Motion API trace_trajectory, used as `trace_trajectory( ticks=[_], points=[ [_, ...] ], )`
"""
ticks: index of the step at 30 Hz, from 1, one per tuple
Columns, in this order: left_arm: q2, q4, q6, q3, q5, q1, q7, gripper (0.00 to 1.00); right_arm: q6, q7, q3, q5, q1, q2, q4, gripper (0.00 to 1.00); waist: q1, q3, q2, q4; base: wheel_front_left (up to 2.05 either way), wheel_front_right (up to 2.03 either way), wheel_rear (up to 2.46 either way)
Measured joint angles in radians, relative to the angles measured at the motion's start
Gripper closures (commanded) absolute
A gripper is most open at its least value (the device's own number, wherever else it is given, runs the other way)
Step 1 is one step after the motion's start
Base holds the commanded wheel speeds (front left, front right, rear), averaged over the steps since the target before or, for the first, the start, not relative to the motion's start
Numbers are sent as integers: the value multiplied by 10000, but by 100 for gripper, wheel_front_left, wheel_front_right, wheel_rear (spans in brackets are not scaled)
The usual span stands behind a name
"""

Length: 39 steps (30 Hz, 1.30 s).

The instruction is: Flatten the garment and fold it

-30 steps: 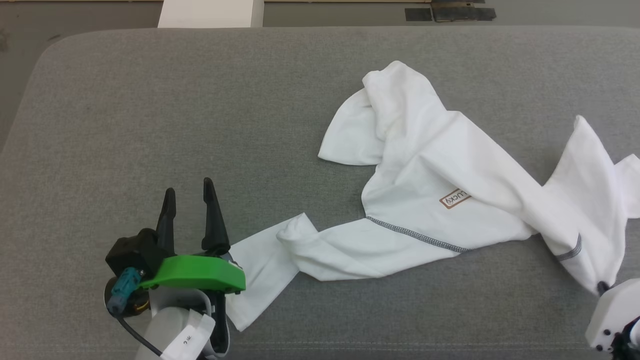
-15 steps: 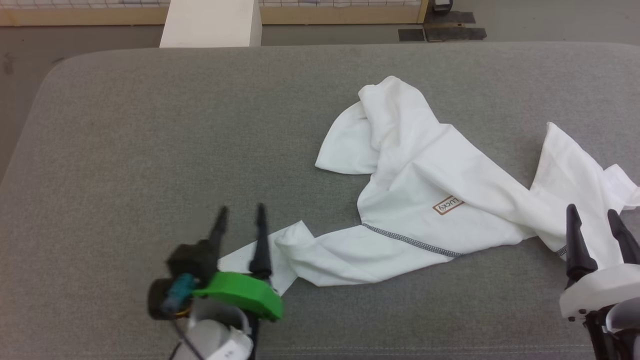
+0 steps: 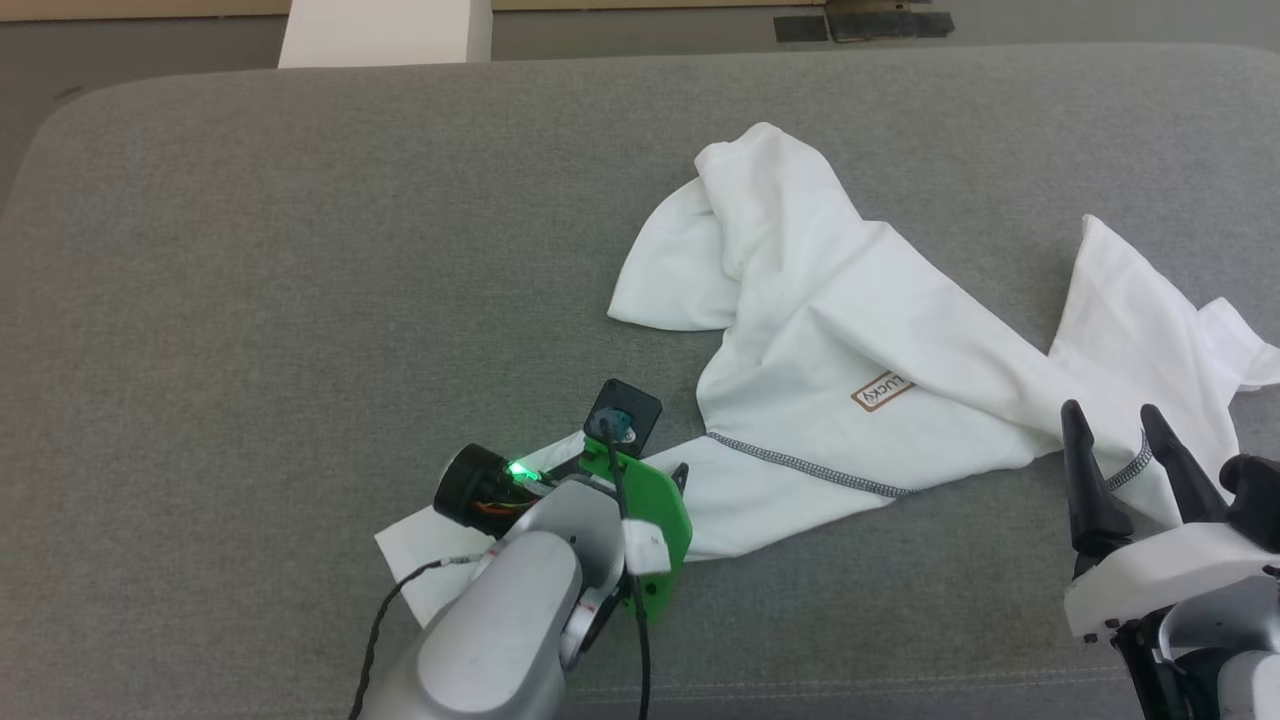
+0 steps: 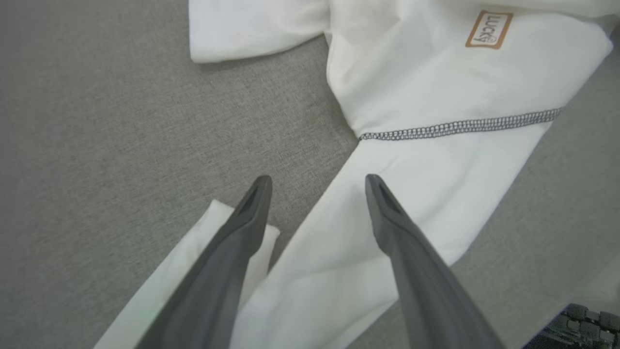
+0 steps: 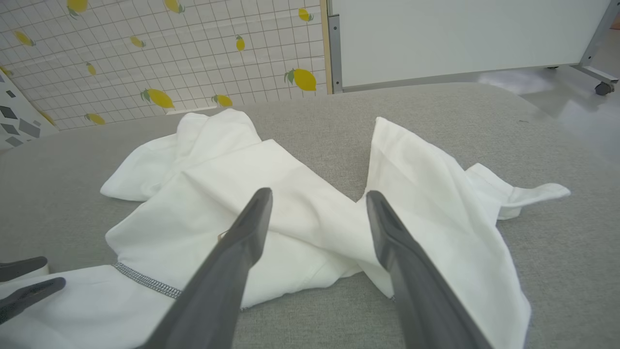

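The garment (image 3: 860,330), a white shirt with a tan label (image 3: 882,391) and dark zigzag stitching (image 3: 800,465), lies crumpled across the grey cushion (image 3: 250,250). One sleeve runs toward the front left. My left gripper (image 4: 317,182) points down over that sleeve, open, one finger over the sleeve's folded end and the other over the sleeve. Its green wrist mount (image 3: 650,510) hides the fingers in the head view. My right gripper (image 3: 1110,410) stands open at the front right, fingers over the garment's right part (image 5: 436,194), with nothing between them.
A rigid white box (image 3: 385,30) stands beyond the cushion's far edge, with dark mats (image 3: 860,20) on the floor to its right. In the right wrist view a lemon-patterned wall (image 5: 160,53) and a white panel on wheels (image 5: 460,39) lie past the cushion.
My right gripper has opened and let go of the garment's right hem, which has settled on the cushion. The left arm moved right and tipped down over the sleeve. The head camera shifted.
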Motion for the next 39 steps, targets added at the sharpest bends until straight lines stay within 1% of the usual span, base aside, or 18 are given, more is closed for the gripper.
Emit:
trace_trajectory(
  ticks=[3, 5, 6, 7, 8, 10, 13, 16, 19, 22, 24, 26, 27, 28, 31, 34, 36, 39],
  points=[
    [58, 443, -201, -184, 10, -401, 1421, 0, 0, -10, 125, 90, -19, 2, 2, 0, 1, 145, 0, -133, 0, 0, 0],
    [159, 533, -430, -274, -46, -566, 2370, 0, 0, -86, 151, 140, -70, 0, 48, 0, 0, 241, 0, -241, 0, 0, 0],
    [240, 477, -522, -288, -73, -684, 2767, 61, 0, -121, 163, 163, -105, 0, 82, 0, 0, 284, 0, -295, 0, 0, 0],
    [309, 410, -616, -307, -90, -771, 3055, 95, 0, -157, 173, 203, -126, 0, 107, 0, 0, 322, 0, -339, 0, 0, 0],
    [433, 286, -740, -301, -153, -849, 3329, 100, 0, -184, 203, 224, -150, 0, 136, 0, 0, 367, 0, -391, 0, 0, 0],
    [746, -15, -934, -265, -374, -939, 3676, 100, 0, -228, 221, 280, -194, 0, 196, 0, 0, 447, 0, -481, 0, 0, 0],
    [1501, -591, -1118, -58, -619, -979, 4105, 100, 0, -297, 247, 351, -235, 2, 219, 0, 0, 566, 0, -619, 0, 0, 0],
    [2759, -1254, -1104, 506, -616, -1115, 4508, 100, 0, -360, 267, 416, -316, -2, 270, 0, 0, 713, 0, -739, 0, 0, 0],
    [3931, -1741, -844, 1233, -606, -1287, 4884, 100, 0, -437, 290, 416, -439, -2, 318, 0, 0, 855, 0, -820, 0, 0, 0],
    [4677, -2113, -523, 1789, -600, -1354, 5089, 100, 0, -476, 364, 426, -527, -2, 410, 0, 0, 993, 0, -881, 0, 0, 0],
    [4930, -2226, -282, 2080, -594, -1355, 5087, 100, 0, -483, 460, 426, -593, -2, 451, 0, 0, 1080, 0, -908, 0, 0, 0],
    [4955, -2257, 119, 2401, -612, -1340, 4834, 100, 0, -491, 660, 422, -713, -2, 464, 0, 0, 1169, 0, -925, 0, 0, 0],
    [4943, -2266, 221, 2470, -612, -1328, 4621, 9, 0, -502, 757, 407, -775, -2, 474, 0, 0, 1199, 0, -931, 0, 0, 0],
    [4865, -2272, 330, 2575, -686, -1286, 4345, 0, 0, -522, 899, 374, -869, -2, 477, 0, 0, 1229, 0, -938, 0, 0, 0],
    [4362, -2403, 681, 2871, -1043, -939, 3262, 0, 0, -600, 1313, 242, -1190, -63, 462, 0, 0, 1255, 0, -908, 0, 0, 0],
    [3768, -2711, 1089, 3266, -1195, -425, 1461, 0, 0, -671, 1839, 82, -1598, -385, 430, 0, 0, 1250, 0, -789, 0, 0, 0],
    [3246, -2974, 1459, 3716, -1363, -75, -203, 0, 0, -696, 2243, -19, -2011, -715, 468, 0, 0, 1246, 0, -667, 0, 0, 0],
    [2456, -3407, 1582, 4031, -1569, 441, -2671, 0, 0, -600, 2986, 35, -2851, -1237, 826, 0, 0, 1248, 0, -427, 0, 0, 0]
  ],
)
